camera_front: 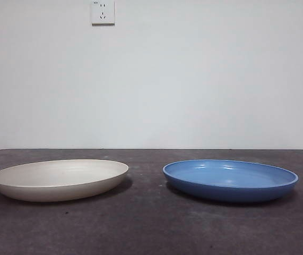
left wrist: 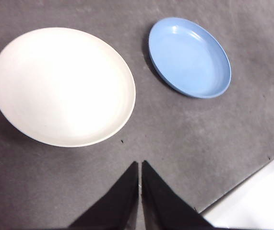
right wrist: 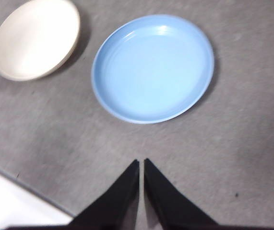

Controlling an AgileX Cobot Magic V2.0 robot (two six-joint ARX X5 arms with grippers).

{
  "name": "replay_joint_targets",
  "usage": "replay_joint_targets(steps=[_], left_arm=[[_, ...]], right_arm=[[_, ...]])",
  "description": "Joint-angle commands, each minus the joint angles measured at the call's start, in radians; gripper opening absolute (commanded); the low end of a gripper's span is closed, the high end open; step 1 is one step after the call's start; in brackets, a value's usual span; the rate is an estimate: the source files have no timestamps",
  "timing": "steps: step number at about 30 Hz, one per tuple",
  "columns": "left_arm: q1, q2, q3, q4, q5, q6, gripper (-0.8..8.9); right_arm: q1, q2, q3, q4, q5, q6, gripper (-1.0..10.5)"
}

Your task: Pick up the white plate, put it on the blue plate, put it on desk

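Plates sit side by side, apart, on the dark grey surface [camera_front: 151,223]: white plate [camera_front: 60,179] left, blue plate [camera_front: 230,179] right. Above them, left gripper [left wrist: 140,165] and right gripper [right wrist: 141,163] each hover clenched, holding nothing.

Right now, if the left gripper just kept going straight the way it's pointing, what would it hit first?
Most likely bare desk: the left gripper, jaws shut, aims at the strip of surface just beside the white plate. The plate's near rim lies slightly to one side of that line, though depth is hard to judge.
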Motion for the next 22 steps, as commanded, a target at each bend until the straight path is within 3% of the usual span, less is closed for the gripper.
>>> replay_joint_targets(steps=[1, 5, 8, 10, 12, 14, 22], left_arm=[[-0.008, 0.005, 0.019, 0.009, 0.002, 0.026, 0.10], [-0.008, 0.005, 0.019, 0.012, 0.001, 0.026, 0.15], [-0.008, 0.005, 0.019, 0.011, 0.001, 0.025, 1.22], [-0.008, 0.005, 0.018, 0.012, 0.001, 0.021, 2.43], [-0.008, 0.005, 0.019, 0.012, 0.001, 0.021, 3.69], [-0.008, 0.005, 0.019, 0.012, 0.001, 0.021, 4.27], [-0.008, 0.006, 0.019, 0.021, -0.003, 0.008, 4.46]], right_arm=[[0.015, 0.004, 0.021, 0.002, -0.007, -0.020, 0.1], [0.023, 0.003, 0.021, 0.002, -0.011, -0.018, 0.1], [0.023, 0.003, 0.021, 0.003, -0.010, -0.011, 0.2], [0.023, 0.003, 0.021, 0.003, -0.010, -0.002, 1.3], [0.023, 0.003, 0.021, 0.003, -0.011, 0.016, 3.5], [0.023, 0.003, 0.021, 0.003, -0.010, 0.016, 4.3], [0.023, 0.003, 0.021, 0.003, -0.011, 0.016, 4.3]])
